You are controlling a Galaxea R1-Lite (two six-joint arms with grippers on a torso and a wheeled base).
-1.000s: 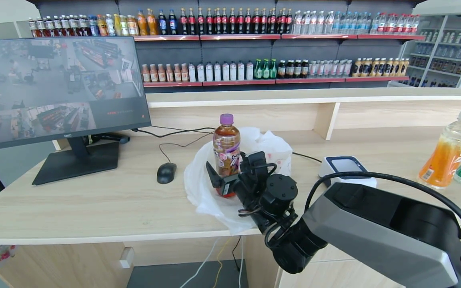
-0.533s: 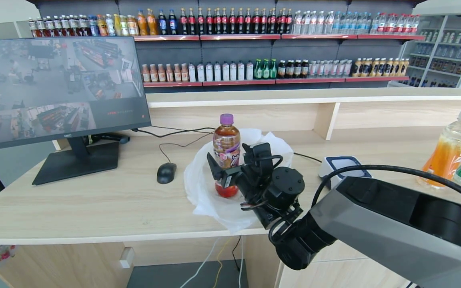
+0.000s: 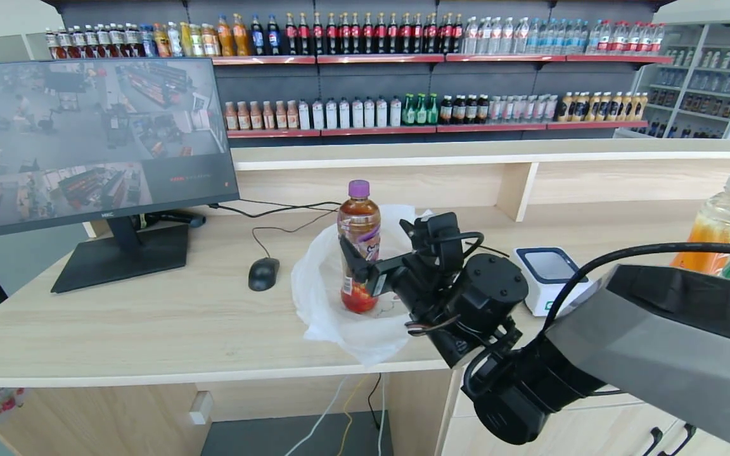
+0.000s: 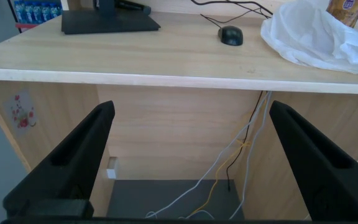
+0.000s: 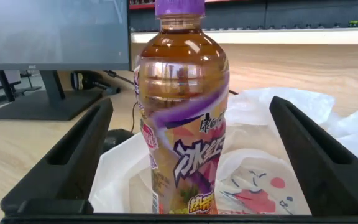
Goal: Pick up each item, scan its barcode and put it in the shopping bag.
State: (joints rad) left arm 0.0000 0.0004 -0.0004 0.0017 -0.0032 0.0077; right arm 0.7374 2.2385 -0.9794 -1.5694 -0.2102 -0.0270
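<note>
One purple-capped amber tea bottle (image 3: 358, 221) is standing upright in the white shopping bag (image 3: 322, 305); right tool (image 3: 379, 231) and left tool (image 4: 191, 106) are gaping wide, gripping nothing.

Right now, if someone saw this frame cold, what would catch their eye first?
A purple-capped tea bottle stands upright in the folds of the white shopping bag at the middle of the counter, with the right pincer open close by, pointed at it. A big monitor showing camera feeds stands at the left, and shelves of drinks line the back wall.
</note>
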